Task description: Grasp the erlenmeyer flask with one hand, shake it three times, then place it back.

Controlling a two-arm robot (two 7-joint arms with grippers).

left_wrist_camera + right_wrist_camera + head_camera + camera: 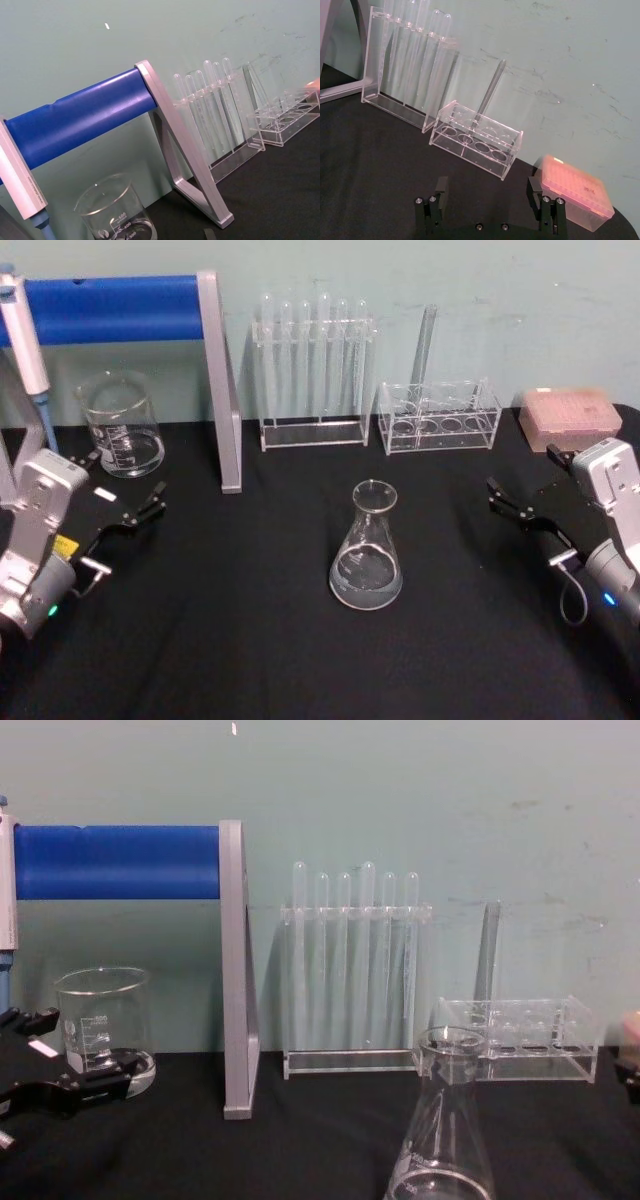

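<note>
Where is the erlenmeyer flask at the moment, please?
In the head view, the erlenmeyer flask stands upright, central on the table, before the tall tube rack.

The erlenmeyer flask [366,550] stands mid-table [250,650]. Behind it, left to right, stand the beaker [120,425], frame stand [220,390], tall tube rack [312,380], low rack [440,418] and tip box [570,415]. The left claw [126,480] lies before the beaker, the right claw [520,476] before the box.

**Flask upright at centre, both grippers clear**

The erlenmeyer flask [366,550] is clear glass with a flared rim, narrow neck and wide base. It stands upright on the black table [250,640], centre and near. The left gripper [128,476] and right gripper [520,468] flank it well apart, fingers spread, holding nothing.
</note>
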